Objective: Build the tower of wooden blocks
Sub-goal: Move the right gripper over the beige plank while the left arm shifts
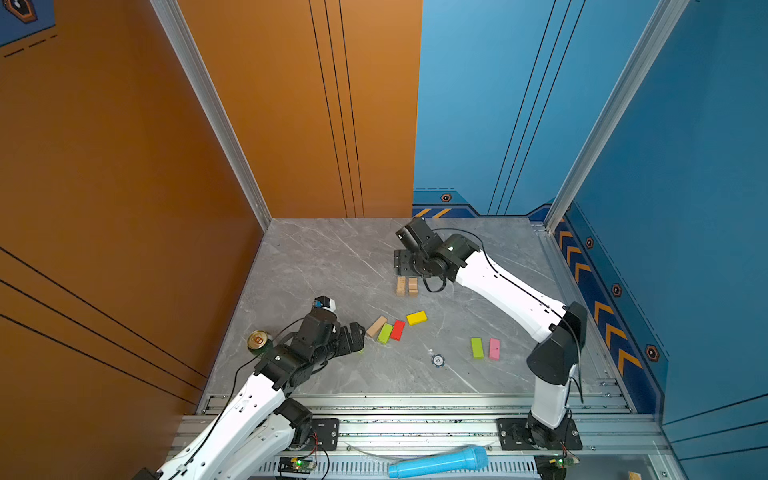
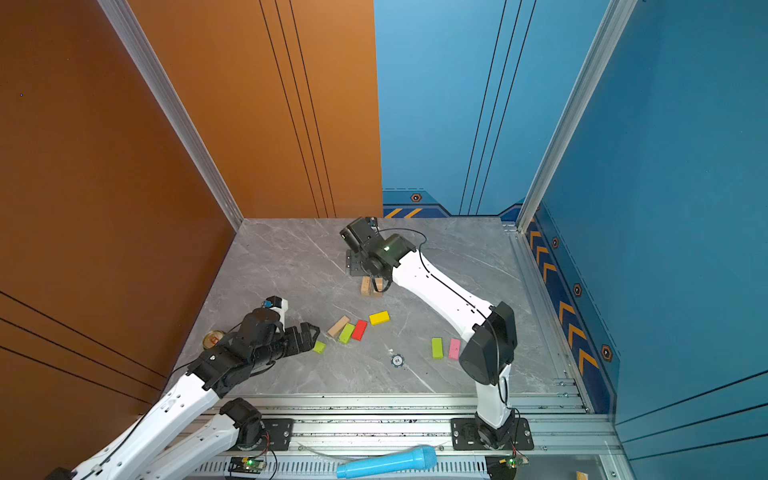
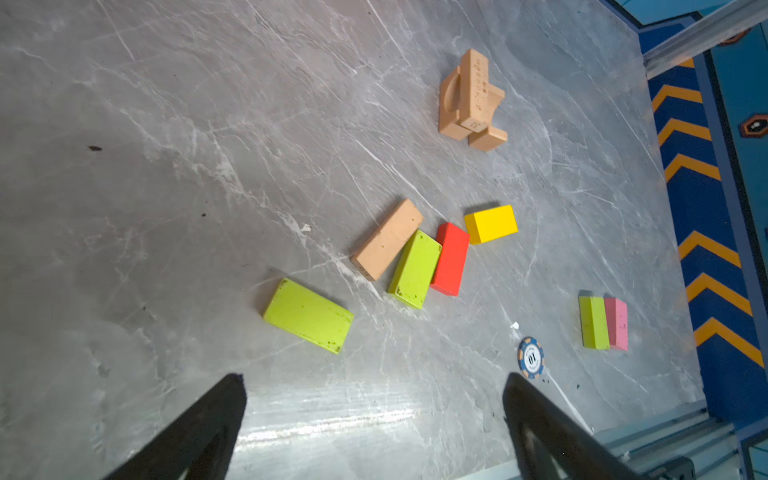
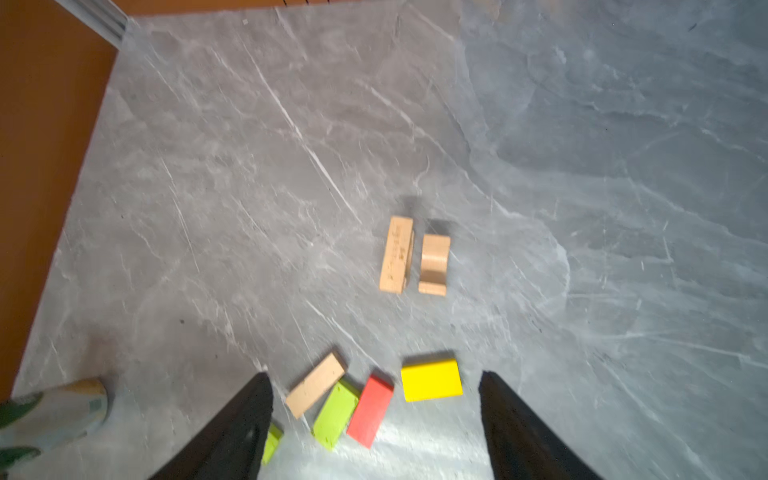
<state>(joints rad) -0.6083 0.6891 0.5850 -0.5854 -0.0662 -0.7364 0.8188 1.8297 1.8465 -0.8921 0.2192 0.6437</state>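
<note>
Grey marbled worktop (image 1: 332, 257). A green drink can (image 1: 258, 343) stands to the left of the left fingers (image 3: 208, 411) — a blue-white poker chip (image 3: 531, 357) lies near them. A light-blue microphone (image 1: 438, 461) rests well apart, off the worktop.

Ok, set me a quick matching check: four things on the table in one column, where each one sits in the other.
1. tan stack
2. pink block
3. can
4. chip

a. farthest left in both top views
b. lying flat, touching nothing
c. long side facing a lime green block
d. farthest back of the four

Pairs: 1-d, 2-c, 3-a, 4-b
</note>
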